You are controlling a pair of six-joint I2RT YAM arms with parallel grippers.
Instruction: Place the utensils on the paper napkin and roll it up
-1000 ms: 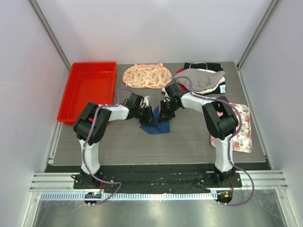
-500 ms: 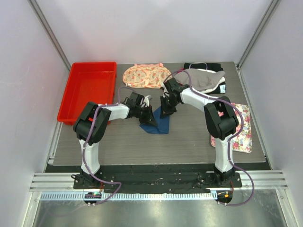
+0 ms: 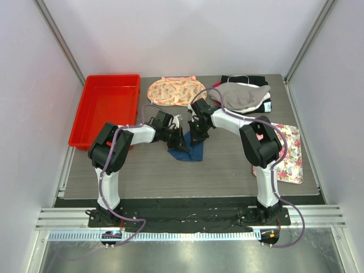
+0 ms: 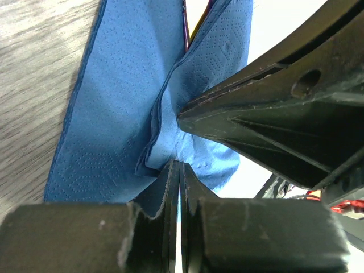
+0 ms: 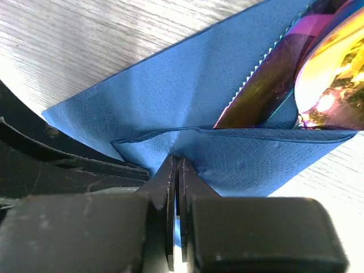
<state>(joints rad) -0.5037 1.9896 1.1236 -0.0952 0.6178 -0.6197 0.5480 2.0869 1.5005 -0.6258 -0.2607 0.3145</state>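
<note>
From above, shows the right fingers (image 3: 197, 134) shifted toward the red rectangular plastic tray (image 3: 108, 111) since a second ago, closing on the left fingers (image 3: 180, 136) over the thin dark blue paper napkin (image 3: 191, 150), which lies on the table (image 3: 227, 165) right of the tray. From the left wrist, finds those fingers pinched tight on a napkin fold. From the right wrist, finds the same, with the purple-pink and yellowish utensils (image 5: 267, 79) tucked under the flap, which suggests rolling begun but unfinished.

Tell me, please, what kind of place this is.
Probably a robot lab work cell, not a home: plain walls with aluminium posts, the left arm and right arm bolted to a metal rail, and practice props such as a red tray.
</note>
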